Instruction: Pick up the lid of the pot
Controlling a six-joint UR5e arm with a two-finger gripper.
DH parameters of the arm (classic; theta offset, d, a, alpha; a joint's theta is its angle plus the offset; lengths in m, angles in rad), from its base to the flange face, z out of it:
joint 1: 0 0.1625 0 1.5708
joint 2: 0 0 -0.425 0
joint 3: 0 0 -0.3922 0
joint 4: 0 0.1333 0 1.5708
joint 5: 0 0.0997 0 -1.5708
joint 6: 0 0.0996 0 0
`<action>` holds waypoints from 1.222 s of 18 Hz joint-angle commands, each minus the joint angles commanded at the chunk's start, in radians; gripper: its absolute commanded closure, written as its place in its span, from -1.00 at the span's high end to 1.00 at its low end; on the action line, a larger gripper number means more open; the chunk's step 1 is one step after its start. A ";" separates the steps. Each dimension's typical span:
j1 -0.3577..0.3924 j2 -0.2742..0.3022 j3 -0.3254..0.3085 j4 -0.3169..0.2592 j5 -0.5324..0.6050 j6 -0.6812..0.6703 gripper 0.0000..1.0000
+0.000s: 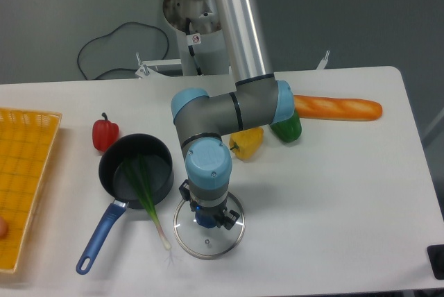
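The pot lid, a round glass disc with a metal rim and a blue knob, lies flat on the table at the lower centre. Directly above it is my gripper, pointing down. Its two fingers are spread apart, one toward the upper left of the knob and the other toward its lower right. The wrist covers the lid's upper part, and whether either finger touches the knob cannot be made out.
Left of the lid stands a black pan with a blue handle and a green onion hanging over its edge. A red pepper, yellow pepper, green vegetable, orange baguette and yellow crate are around.
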 joint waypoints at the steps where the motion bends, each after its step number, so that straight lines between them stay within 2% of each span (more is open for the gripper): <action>1: 0.002 0.003 0.003 0.002 -0.002 0.002 -0.28; 5: 0.015 0.015 0.035 -0.002 -0.002 0.052 -0.28; 7: 0.017 0.025 0.035 -0.009 0.002 0.125 -0.28; 10: 0.023 0.043 0.029 -0.012 0.006 0.141 -0.27; 13: 0.029 0.075 0.021 -0.046 0.012 0.198 -0.27; 17: 0.055 0.129 0.020 -0.130 0.014 0.281 -0.27; 22: 0.080 0.186 -0.014 -0.147 0.014 0.347 -0.27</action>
